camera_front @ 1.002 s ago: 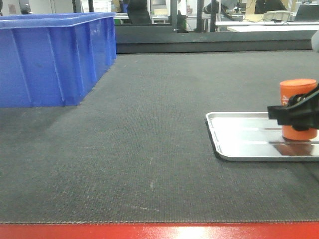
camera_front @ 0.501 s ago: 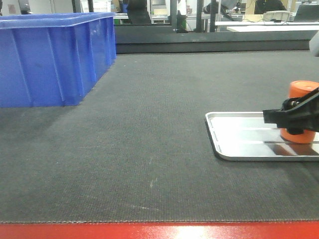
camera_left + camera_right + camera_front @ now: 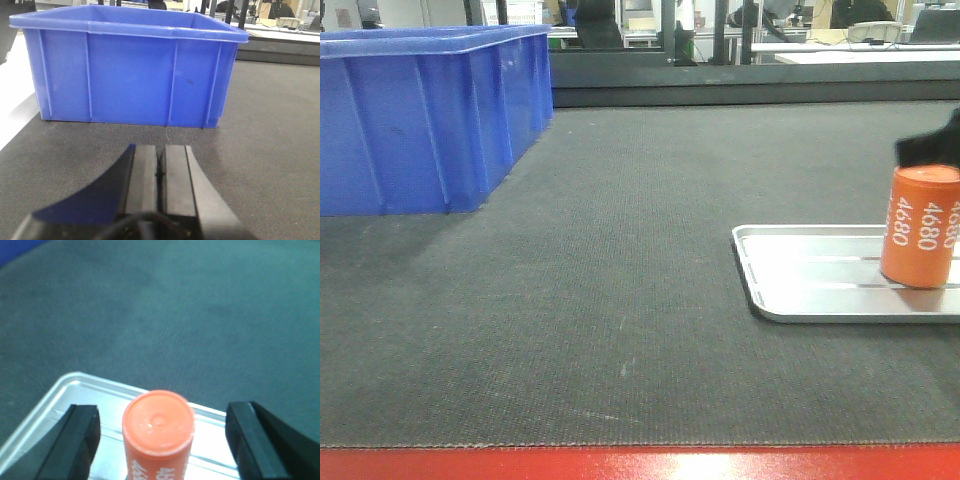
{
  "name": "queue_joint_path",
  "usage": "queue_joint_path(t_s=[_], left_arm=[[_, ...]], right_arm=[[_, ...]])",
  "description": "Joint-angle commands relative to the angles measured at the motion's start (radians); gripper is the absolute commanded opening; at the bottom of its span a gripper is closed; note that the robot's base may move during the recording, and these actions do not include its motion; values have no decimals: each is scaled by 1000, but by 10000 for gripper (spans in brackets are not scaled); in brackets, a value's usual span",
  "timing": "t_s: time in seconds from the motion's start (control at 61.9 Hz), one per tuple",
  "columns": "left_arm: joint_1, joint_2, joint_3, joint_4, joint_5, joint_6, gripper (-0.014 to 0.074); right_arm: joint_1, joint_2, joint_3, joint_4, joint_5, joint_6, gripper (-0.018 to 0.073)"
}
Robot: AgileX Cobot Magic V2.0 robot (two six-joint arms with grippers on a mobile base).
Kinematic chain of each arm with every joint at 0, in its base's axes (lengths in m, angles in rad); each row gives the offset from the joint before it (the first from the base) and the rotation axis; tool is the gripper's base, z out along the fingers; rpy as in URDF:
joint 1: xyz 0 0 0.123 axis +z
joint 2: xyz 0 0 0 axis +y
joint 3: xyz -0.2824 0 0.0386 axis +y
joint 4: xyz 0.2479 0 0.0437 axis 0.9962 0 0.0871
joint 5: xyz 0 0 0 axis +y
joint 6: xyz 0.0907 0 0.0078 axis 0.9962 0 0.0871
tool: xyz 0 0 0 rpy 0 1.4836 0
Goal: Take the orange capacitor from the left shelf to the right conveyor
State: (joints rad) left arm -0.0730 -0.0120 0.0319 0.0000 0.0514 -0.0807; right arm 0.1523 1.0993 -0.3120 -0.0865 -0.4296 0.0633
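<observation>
The orange capacitor (image 3: 920,226) with white "4680" numerals stands upright on a shallow silver tray (image 3: 800,292) that lies on the dark conveyor belt (image 3: 620,300). My right gripper (image 3: 162,415) is open, its two black fingers wide apart on either side of the capacitor's top (image 3: 158,422) and not touching it. In the front view only a dark bit of this gripper (image 3: 928,150) shows, just above and behind the capacitor. My left gripper (image 3: 160,152) is shut and empty, low over the belt, facing the blue bin. The left shelf is out of view.
A large blue plastic bin (image 3: 420,110) stands on the belt at the back left; it also shows in the left wrist view (image 3: 130,75). The belt's red front edge (image 3: 640,465) runs along the bottom. A dark rail closes the belt's far side.
My right gripper has opened and let go of the capacitor, then lifted up and back. The capacitor now stands free on the tray.
</observation>
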Motion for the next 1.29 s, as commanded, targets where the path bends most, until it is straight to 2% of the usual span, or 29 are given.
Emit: queue_joint_path(t_s=[0.0, 0.081, 0.21, 0.42, 0.614, 1.148, 1.277], left_arm=[[-4, -19, -5, 0, -89, -1, -105], [-4, -19, -5, 0, -89, -1, -105], [-4, -19, -5, 0, -89, -1, -105], [-4, -19, -5, 0, -89, -1, -105], [-4, -19, -5, 0, -89, -1, -105], [-4, -19, -5, 0, -89, -1, -105], [-4, -19, -5, 0, -89, -1, -105]], right_arm=[[2, -134, -23, -8, 36, 11, 585], [2, -264, -23, -7, 142, 41, 508], [2, -449, -23, -7, 314, 98, 307], [2, -670, -23, -6, 515, 105, 29], [2, -768, -23, -5, 552, 105, 33], [-1, -773, -21, -7, 550, 99, 33], [-47, -813, -20, 2, 573, 10, 33]])
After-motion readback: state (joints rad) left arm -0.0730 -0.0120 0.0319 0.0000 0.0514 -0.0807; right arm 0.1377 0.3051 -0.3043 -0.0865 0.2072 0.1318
